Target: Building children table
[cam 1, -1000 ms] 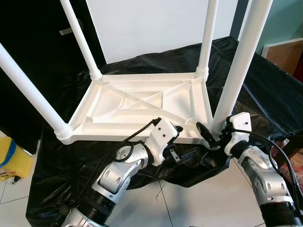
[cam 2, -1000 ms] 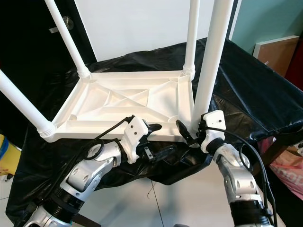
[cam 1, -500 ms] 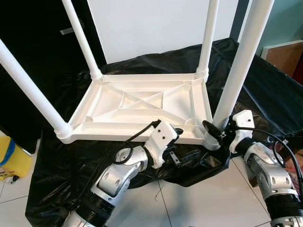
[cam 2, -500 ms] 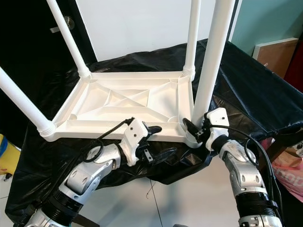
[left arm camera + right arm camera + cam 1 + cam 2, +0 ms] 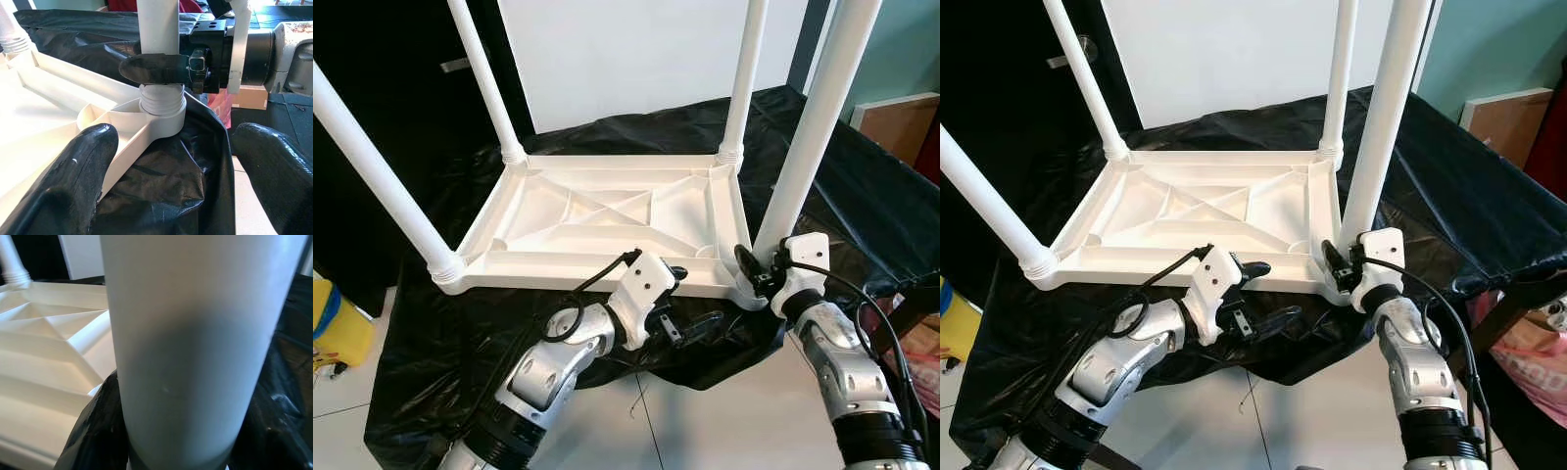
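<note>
White children's table (image 5: 607, 211), inverted on black sheet (image 5: 862, 186), legs up; right gripper (image 5: 756, 276) clamped around near-right leg (image 5: 803, 147) at its base; left gripper (image 5: 690, 304) spread open beside table's near edge.

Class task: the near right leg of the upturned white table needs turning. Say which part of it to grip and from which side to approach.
Grip the near right leg low on its smooth round shaft, just above the threaded collar, coming in level from the robot's side, as the right tool does. The leg stands upright, so fingers can straddle it sideways.
</note>
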